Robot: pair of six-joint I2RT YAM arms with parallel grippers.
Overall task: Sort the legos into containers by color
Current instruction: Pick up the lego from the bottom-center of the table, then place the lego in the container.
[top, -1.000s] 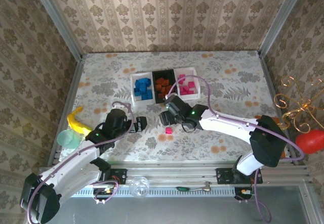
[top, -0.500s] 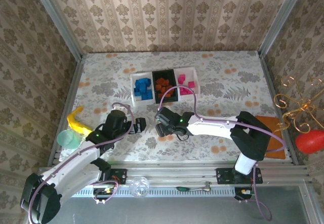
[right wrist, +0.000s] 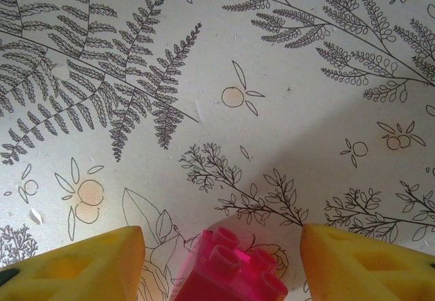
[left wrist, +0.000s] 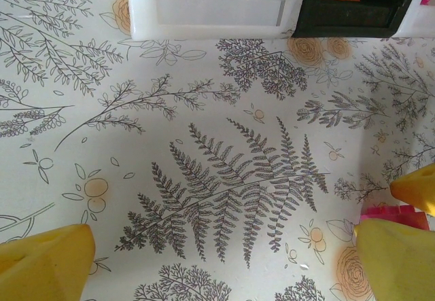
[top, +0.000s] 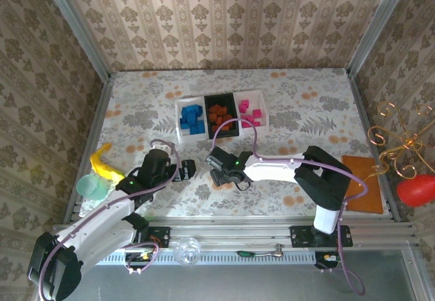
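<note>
A pink lego [right wrist: 228, 274] lies studs-up on the floral table between my right gripper's [right wrist: 223, 238] yellow fingers, with a gap on each side. The right gripper [top: 223, 172] is open and low over the table. Just to its left my left gripper [top: 187, 170] stands wide open over bare tablecloth, its jaws [left wrist: 224, 267] holding nothing; the pink lego [left wrist: 394, 211] shows beside its right finger. Behind them are the joined containers: a white tray [top: 178, 134] with blue legos [top: 191, 119], a black tray [top: 208, 114] with orange-brown legos [top: 219, 115], and a white tray [top: 264, 114] with pink legos [top: 249, 113].
A yellow banana toy [top: 103, 162] and a pale green cup [top: 90, 187] sit at the left edge. An orange-brown flat mat [top: 361, 193] lies at the right. Metal rails border the table. The white tray's wall [left wrist: 211, 9] is ahead of the left gripper.
My right gripper has moved toward the near edge, coming down around the pink lego, and its jaws have narrowed. The left arm has stayed put.
</note>
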